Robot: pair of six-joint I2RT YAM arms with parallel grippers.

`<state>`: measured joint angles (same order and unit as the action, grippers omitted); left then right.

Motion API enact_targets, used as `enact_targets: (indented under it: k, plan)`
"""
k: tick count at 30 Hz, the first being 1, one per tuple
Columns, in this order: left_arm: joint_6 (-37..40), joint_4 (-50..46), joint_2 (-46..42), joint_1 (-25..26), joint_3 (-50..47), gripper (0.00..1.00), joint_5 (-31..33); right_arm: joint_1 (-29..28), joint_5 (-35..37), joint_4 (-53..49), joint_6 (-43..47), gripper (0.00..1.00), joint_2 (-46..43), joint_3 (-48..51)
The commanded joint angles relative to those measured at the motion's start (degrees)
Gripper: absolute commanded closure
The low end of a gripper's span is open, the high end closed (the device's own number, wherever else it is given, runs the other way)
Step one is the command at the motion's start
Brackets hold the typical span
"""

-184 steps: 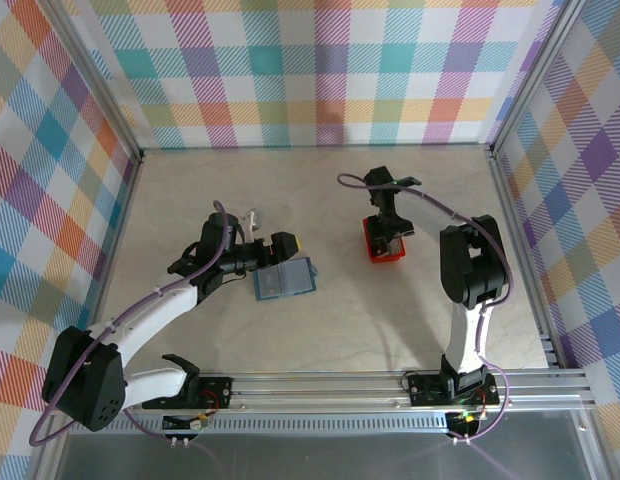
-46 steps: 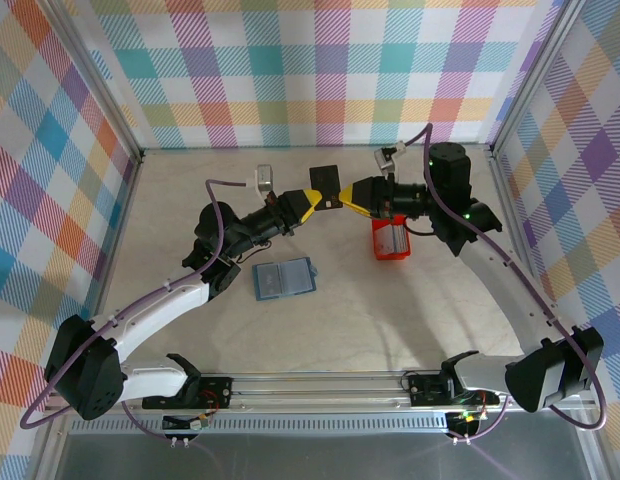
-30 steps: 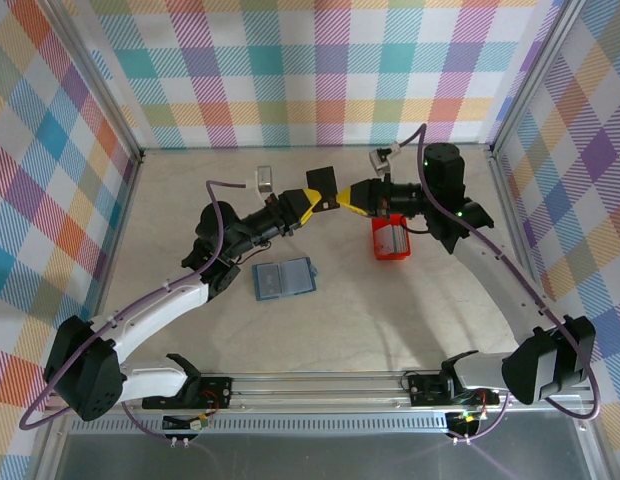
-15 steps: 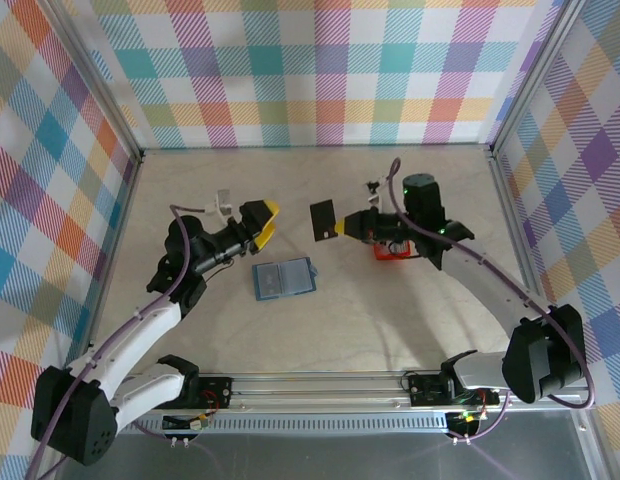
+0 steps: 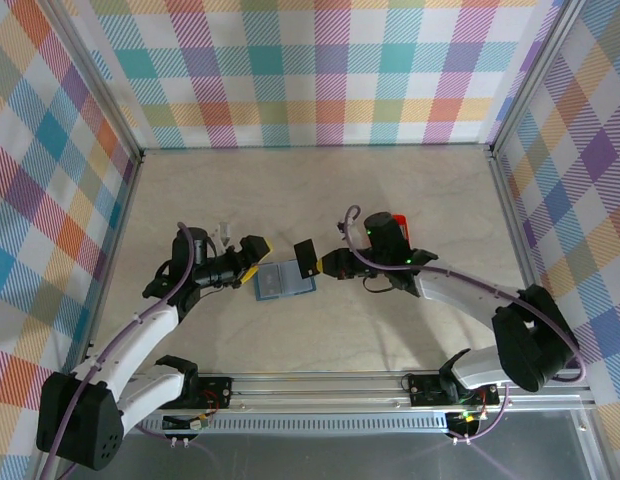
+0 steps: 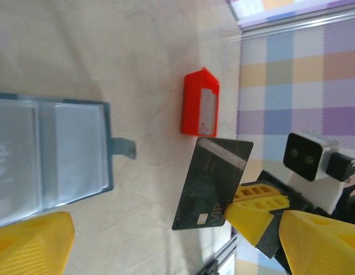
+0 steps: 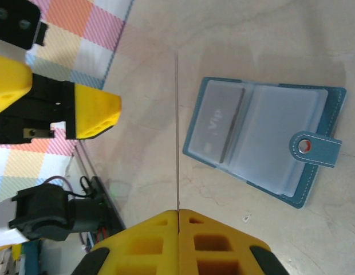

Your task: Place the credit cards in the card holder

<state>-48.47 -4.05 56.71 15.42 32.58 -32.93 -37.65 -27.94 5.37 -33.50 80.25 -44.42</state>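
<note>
The credit card (image 7: pixel 177 132) pinched in the right jaws appears edge-on, hairline-thin.

Cams: 1 overhead, 2 close wrist views.
Top cam looks down on your whole bench (image 5: pixel 410 210) from high & behind; L wrist looks rightward, R wrist leftward, both near, and all 3 share the card holder (image 5: pixel 286 281) & credit card (image 6: pixel 212 183).

White, black-jointed arms (image 5: pixel 140 328) trail purple cables (image 5: pixel 177 243); left hand (image 5: pixel 254 258) and right hand (image 5: pixel 327 264) bear yellow fingers (image 7: pixel 149 238).
</note>
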Motion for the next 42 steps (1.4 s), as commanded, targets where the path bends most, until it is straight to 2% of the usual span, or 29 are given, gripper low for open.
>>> enact_targets:
  k: [1, 8, 18, 29, 35, 42]
  plan:
    - [5.6, -5.2, 1.8, -0.8, -0.1, 0.11, 1.6, -2.3, 5.1, 6.0, -2.6, 1.00, 2.7, 0.3]
    - [9.7, -5.6, 6.8, -1.3, -0.2, 0.13, 3.5, -5.1, 8.4, 12.0, -5.9, 1.00, 9.7, 0.4]
    - [14.1, -4.2, 12.8, -2.0, -1.0, 0.15, 4.5, -6.4, 8.7, 16.8, -7.5, 1.00, 16.9, -1.0]
    - [16.5, -5.4, 16.5, -2.2, -1.3, 0.33, 7.2, -8.1, 9.3, 18.5, -9.9, 1.00, 19.3, -1.7]
    - [17.3, -6.5, 16.8, -2.2, -1.5, 0.47, 9.2, -8.3, 9.1, 19.0, -10.4, 1.00, 20.4, -2.3]
    - [17.7, -4.7, 18.0, -2.3, -2.4, 0.54, 8.7, -8.3, 8.8, 19.1, -10.3, 1.00, 21.5, -2.7]
